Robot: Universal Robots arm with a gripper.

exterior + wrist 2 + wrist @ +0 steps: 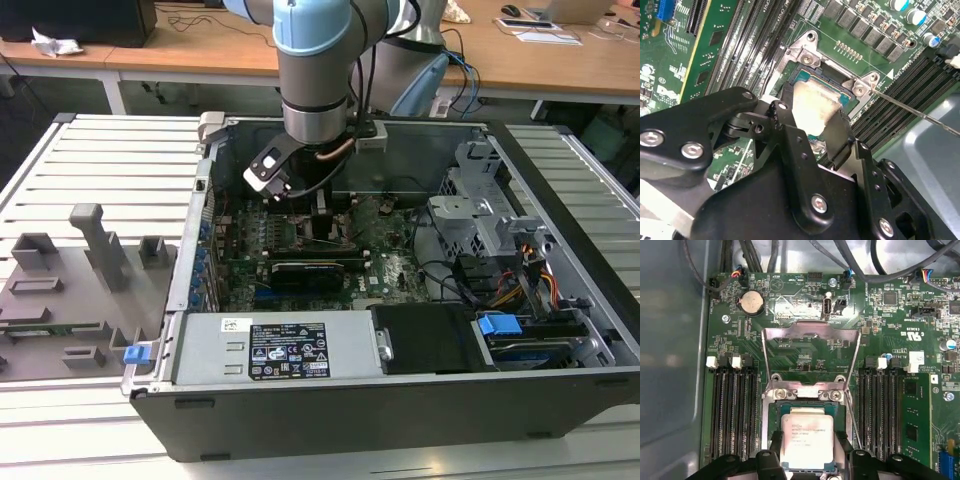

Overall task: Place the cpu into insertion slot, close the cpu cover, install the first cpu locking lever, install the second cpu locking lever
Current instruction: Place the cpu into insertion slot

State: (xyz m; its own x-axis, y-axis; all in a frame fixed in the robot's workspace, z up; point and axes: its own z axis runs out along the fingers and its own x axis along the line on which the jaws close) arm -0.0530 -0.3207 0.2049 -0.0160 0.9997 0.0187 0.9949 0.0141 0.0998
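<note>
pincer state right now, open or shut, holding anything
pincer: closed on the cpu, one finger on each side, at the insertion slot.

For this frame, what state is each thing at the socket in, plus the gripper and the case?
cpu: gripped at two edges, over the insertion slot; whether seated, cannot tell.
insertion slot: uncovered, cpu over it.
cpu cover: open, swung up off the slot.
locking lever: released, sticking out from the slot's corner.
gripper: shut on the cpu.
computer case: side open, board exposed.
</note>
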